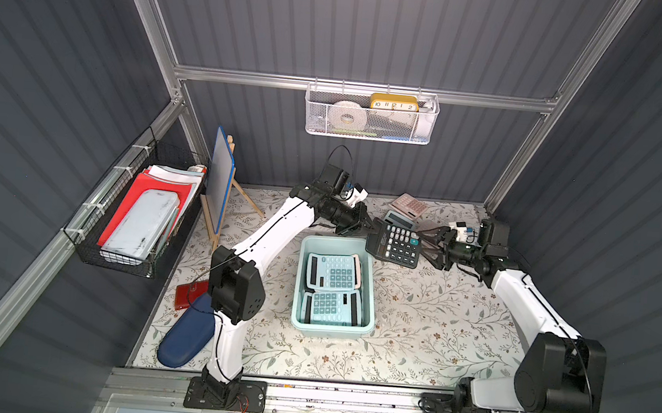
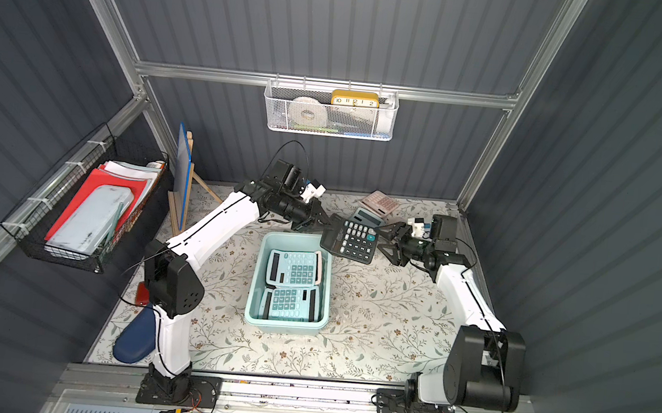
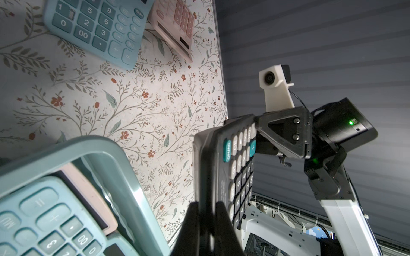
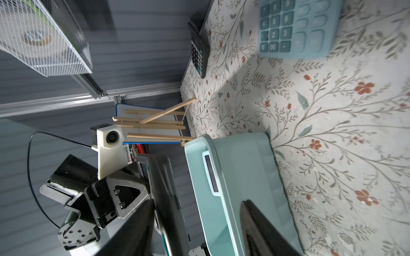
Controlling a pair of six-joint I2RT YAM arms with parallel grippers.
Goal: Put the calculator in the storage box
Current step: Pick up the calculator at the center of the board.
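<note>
**Handover grip looking marginal: drop and snag risk**

Calculator (image 1: 394, 242) is hanging tilted in the air just past the box's (image 1: 329, 330) back right corner. It's sitting over the counter (image 1: 433, 329), not over the opening yet. Left jaws are clamping one end with a thin edge bite. Right jaws are standing spread astride the other end, gripping nothing; one finger is sitting close to the casing, the other well clear.

What I'm worrying about:
- One-ended pinch is carrying the whole length, so any bump is likely pivoting it out of the left jaws.
- If the left arm starts swinging boxward while the right jaws are straddling that end, the casing is probably catching a finger and twisting loose.
- The teal pair (image 1: 333, 274) is already covering the box floor. The calculator is going to land on top, maybe perching on the rim and sliding back onto the counter.
- The box is looking light, so a low approach risks shoving it.
</note>
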